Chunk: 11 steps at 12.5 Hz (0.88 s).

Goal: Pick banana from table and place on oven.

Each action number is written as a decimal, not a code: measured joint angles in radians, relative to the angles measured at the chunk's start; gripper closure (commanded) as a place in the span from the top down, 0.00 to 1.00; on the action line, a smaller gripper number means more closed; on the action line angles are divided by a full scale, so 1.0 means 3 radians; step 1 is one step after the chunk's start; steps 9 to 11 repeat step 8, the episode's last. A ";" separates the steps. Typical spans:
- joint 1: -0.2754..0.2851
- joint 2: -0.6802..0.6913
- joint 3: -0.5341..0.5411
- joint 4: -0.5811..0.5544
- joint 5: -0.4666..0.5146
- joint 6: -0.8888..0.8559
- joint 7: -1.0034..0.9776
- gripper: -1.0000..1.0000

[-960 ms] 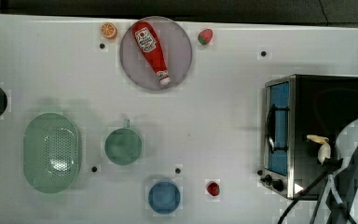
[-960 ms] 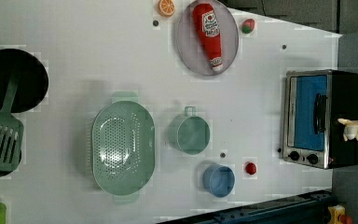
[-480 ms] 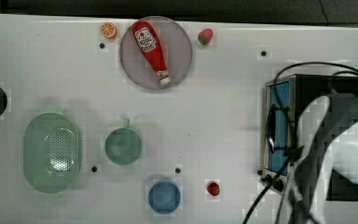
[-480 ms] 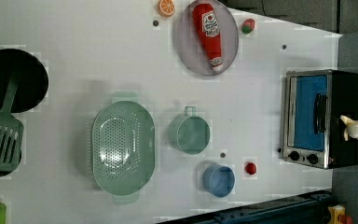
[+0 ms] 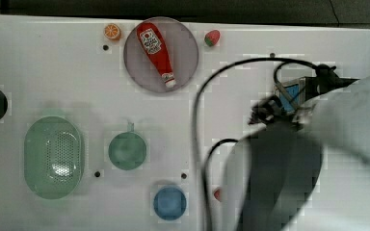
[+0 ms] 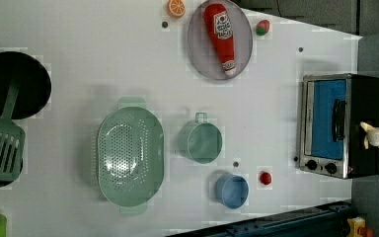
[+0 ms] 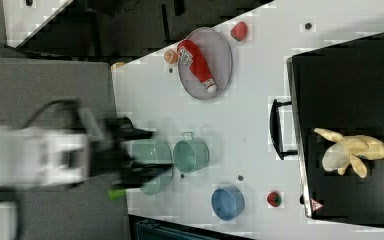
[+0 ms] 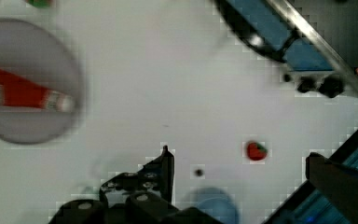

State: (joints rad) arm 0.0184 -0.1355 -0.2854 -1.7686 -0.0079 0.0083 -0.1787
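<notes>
The banana (image 6: 375,136), pale yellow and peeled-looking, lies on the black top of the oven (image 6: 367,98), near the top's edge in the left view. The right view has the same banana (image 7: 352,150) resting on the oven (image 7: 350,75) with nothing touching it. My gripper (image 7: 152,152) is blurred and open at the right view's left, far from the oven. In the wrist view the gripper (image 8: 242,172) is open and empty above the white table (image 8: 168,93), with the oven (image 8: 307,46) front at one corner. My blurred arm (image 5: 318,159) covers most of the oven in the top view.
A red ketchup bottle (image 6: 220,34) lies on a grey plate (image 6: 244,54). An orange slice (image 6: 176,7) and a strawberry (image 6: 262,27) sit beside it. A green colander (image 6: 130,155), green pot (image 6: 201,142), blue bowl (image 6: 231,190) and small red fruit (image 6: 265,177) stand mid-table. Black pan (image 6: 12,84) and spatula lie at the left view's left.
My arm has swung away from the oven and now looms large and blurred across the top view. The banana has stayed where it lay on the oven top.
</notes>
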 measured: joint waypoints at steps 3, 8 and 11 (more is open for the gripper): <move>0.0006 -0.0341 0.0481 0.0231 -0.0019 0.0005 0.0456 1.00; 0.0111 -0.0422 0.0776 0.0215 -0.0118 -0.0128 0.0738 1.00; 0.0111 -0.0422 0.0776 0.0215 -0.0118 -0.0128 0.0738 1.00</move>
